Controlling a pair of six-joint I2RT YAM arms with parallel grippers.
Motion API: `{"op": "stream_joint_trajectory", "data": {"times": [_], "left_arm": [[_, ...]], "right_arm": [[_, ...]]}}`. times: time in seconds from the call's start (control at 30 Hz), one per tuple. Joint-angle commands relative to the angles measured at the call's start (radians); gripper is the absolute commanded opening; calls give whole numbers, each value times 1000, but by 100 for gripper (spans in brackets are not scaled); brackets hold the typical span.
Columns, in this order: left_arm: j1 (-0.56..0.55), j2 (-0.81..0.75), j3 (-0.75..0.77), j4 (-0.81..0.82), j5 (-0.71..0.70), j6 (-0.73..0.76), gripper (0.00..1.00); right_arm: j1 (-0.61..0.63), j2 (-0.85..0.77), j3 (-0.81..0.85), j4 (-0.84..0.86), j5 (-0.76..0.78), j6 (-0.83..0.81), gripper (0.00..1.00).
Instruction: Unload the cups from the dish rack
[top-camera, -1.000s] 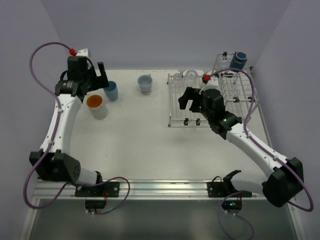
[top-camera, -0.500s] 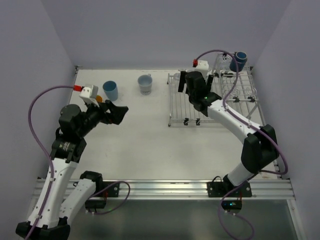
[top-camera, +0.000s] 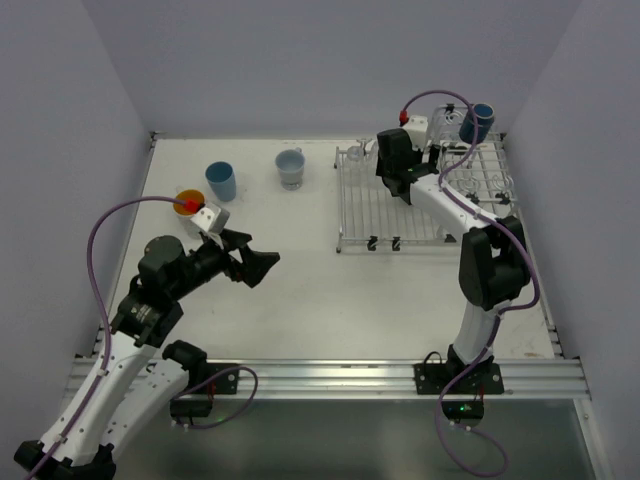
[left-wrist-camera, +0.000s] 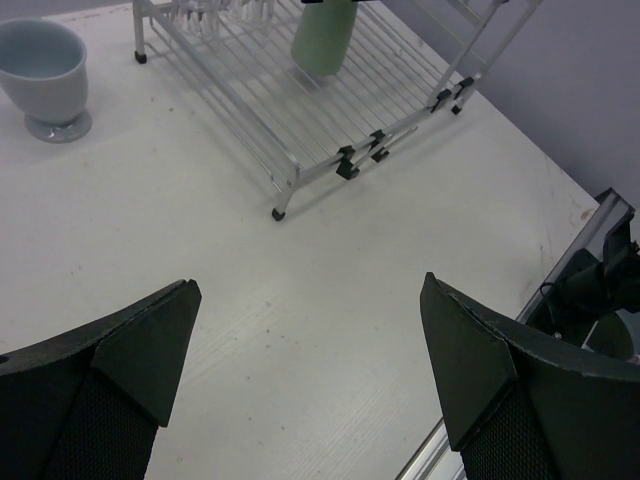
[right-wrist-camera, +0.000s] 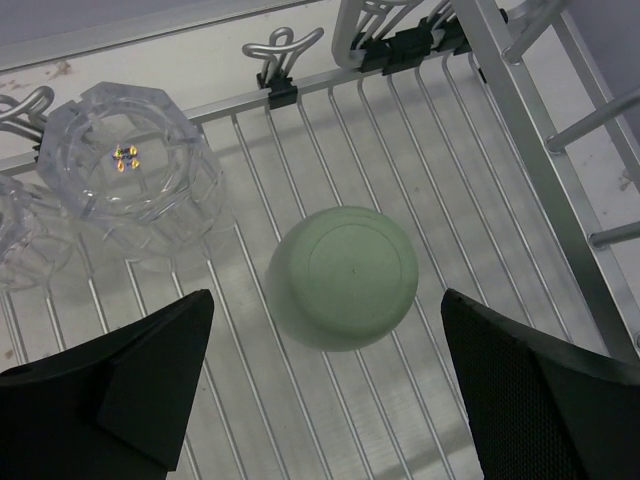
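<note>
— At the far right of the white table (top-camera: 300, 290), what is sitting?
— The silver wire dish rack (top-camera: 380, 215) is sitting there, its feet on the tabletop.
— And the arms?
— The right gripper (right-wrist-camera: 325, 294) is hovering over the rack's flat grid, jaws spread wide and gripping nothing. The left gripper (left-wrist-camera: 307, 282) is hanging above bare table near the middle, jaws likewise spread and empty.
— Cups?
— A pale green tumbler (right-wrist-camera: 345, 275) is standing upside down on the grid, directly beneath the right gripper. A faceted clear glass (right-wrist-camera: 135, 175) is sitting just beside it. A blue cup (top-camera: 480, 120) is resting at the raised basket. Off the rack, a light blue tumbler (top-camera: 221, 181), a pale footed cup (top-camera: 290, 168) and an orange cup (top-camera: 186, 200) are standing toward the far left. The left wrist is partly hiding the orange cup.
</note>
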Motion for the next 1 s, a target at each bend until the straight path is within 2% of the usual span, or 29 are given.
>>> {"op": "stream_joint_trajectory", "data": {"times": [0.0, 0.23, 0.4, 0.43, 0.63, 0.67, 0.73, 0.83, 0.87, 0.97], "left_arm": [[-19, 6, 2, 48, -17, 36, 100], [-20, 26, 5, 47, -21, 42, 100], [-17, 41, 5, 47, -33, 42, 100], [-16, 44, 5, 48, -35, 42, 100], [-8, 39, 4, 52, -46, 40, 100], [-8, 42, 2, 53, -47, 40, 100], [-8, 44, 1, 53, -47, 40, 100], [-8, 41, 1, 52, -53, 37, 100], [-8, 38, 1, 55, -55, 34, 100], [-8, 50, -5, 71, -37, 13, 100]], "right_arm": [[-13, 27, 61, -12, 17, 22, 99], [-53, 82, 96, -5, -47, 37, 98], [-67, 96, 87, 39, -81, 22, 94], [-70, 91, 81, 57, -93, 14, 88], [-79, 79, 64, 59, -110, 23, 79], [-82, 77, 63, 59, -121, 28, 69], [-85, 68, 52, 59, -124, 28, 58], [-85, 47, 17, 60, -119, 38, 55], [-82, 13, -2, 89, -109, 38, 50], [-61, -83, -88, 151, -90, 15, 48]]}}
